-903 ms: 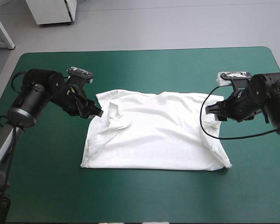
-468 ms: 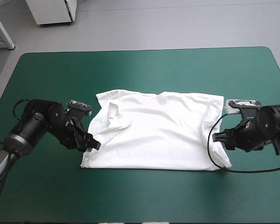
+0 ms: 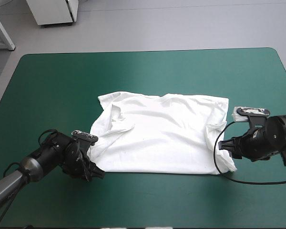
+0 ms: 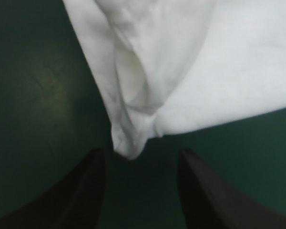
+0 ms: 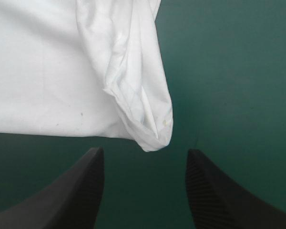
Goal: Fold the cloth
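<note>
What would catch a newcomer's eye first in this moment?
The white T-shirt lies spread mostly flat at the middle of the teal-green table. The left gripper sits low and the right gripper higher at its two near corners, fingers open, each corner just ahead of the gap.

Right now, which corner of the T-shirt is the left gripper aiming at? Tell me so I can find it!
On the teal-green table lies the white T-shirt, spread flat. Follow its near edge to the left arm's side: there the corner bunches into a soft pointed tip. It alone sits just ahead of the left gripper and its open black fingers.
</note>
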